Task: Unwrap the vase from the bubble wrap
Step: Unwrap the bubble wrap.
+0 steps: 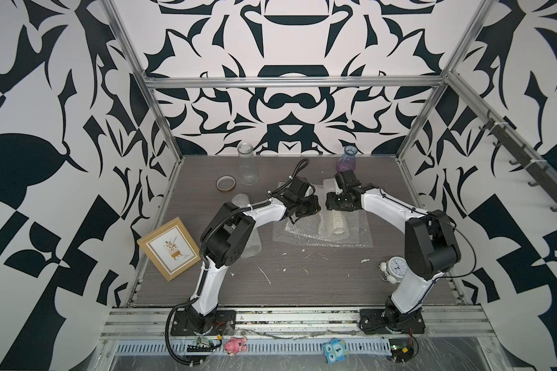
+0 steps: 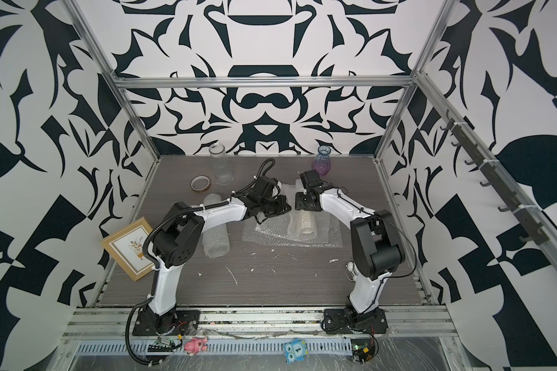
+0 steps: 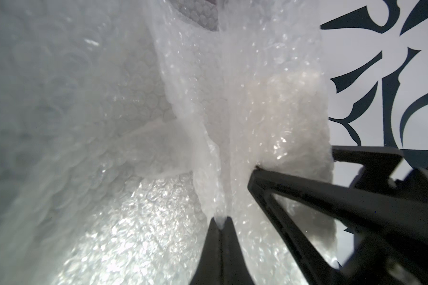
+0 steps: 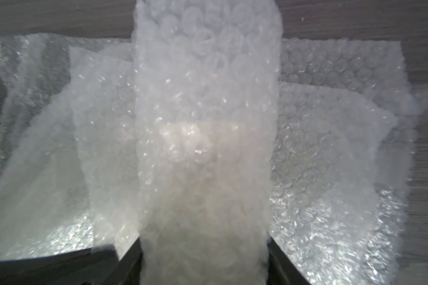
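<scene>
A bubble wrap roll [image 1: 333, 225] lies on a flat bubble wrap sheet [image 1: 303, 236] at mid-table, in both top views. The vase shows only as a pale beige shape [image 4: 198, 140] through the wrap, with a beige end [image 1: 337, 230] at the roll's near opening. My left gripper [image 3: 221, 220] is shut, pinching a raised fold of the wrap; in a top view it [image 1: 294, 220] sits just left of the roll. My right gripper [image 4: 204, 244] has come down over the roll's far end [image 1: 335, 210] and is shut on it, a finger [image 4: 131, 249] pressed against each side.
At the back stand a clear glass jar [image 1: 247, 163], a purple vase [image 1: 346, 162] and a tape roll [image 1: 226, 184]. Another bubble wrap roll [image 1: 250, 245] lies under my left arm. A picture frame [image 1: 169, 248] leans at the left, and an alarm clock [image 1: 394, 268] sits at the right.
</scene>
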`<state>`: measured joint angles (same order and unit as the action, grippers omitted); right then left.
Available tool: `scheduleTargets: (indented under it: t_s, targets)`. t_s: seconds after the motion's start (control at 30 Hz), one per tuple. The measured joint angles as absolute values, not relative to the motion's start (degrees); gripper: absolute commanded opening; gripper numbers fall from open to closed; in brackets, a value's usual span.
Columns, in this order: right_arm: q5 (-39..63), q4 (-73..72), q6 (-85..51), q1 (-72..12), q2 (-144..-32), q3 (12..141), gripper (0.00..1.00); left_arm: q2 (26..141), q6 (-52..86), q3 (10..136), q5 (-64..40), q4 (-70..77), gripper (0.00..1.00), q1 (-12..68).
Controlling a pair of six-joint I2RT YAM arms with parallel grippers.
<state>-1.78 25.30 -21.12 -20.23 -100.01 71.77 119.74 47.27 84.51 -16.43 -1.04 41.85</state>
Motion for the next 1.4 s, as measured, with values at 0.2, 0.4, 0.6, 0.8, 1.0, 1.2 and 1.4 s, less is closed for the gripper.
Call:
scheduleTargets:
  t_s: [0.2, 0.4, 0.6, 0.8, 1.0, 1.2, 1.4]
  targets:
    - [-1.96, 26.55, -21.78, -21.56, -96.57, 72.27, 0.29, 114.3, 45.84, 83.02, -18.31, -2.39, 0.0, 40.14]
    - [-1.74, 27.2, -23.22, -22.98, -94.41, 72.29, 0.29, 108.84, 44.4, 80.44, -20.25, -2.85, 0.0, 38.37]
    - [-1.3, 26.92, -25.96, -25.1, -93.82, 72.25, 0.29, 105.67, 43.35, 76.49, -22.96, -3.75, 0.0, 35.88]
    - [-1.23, 22.35, -30.5, -27.75, -93.82, 70.02, 0.29, 103.46, 42.39, 71.94, -25.04, -4.43, 0.0, 32.99]
    - [-0.75, 15.03, -34.83, -28.64, -94.26, 62.78, 0.3, 103.26, 40.14, 69.23, -26.46, -5.37, 0.0, 31.64]
    - [-0.54, 7.94, -37.45, -28.77, -98.35, 59.11, 0.34, 105.51, 38.22, 68.99, -27.51, -5.19, 0.0, 31.46]
    - [-0.43, 5.45, -37.3, -28.97, -101.73, 58.89, 0.62, 108.18, 37.52, 67.79, -26.48, -4.97, 0.0, 31.11]
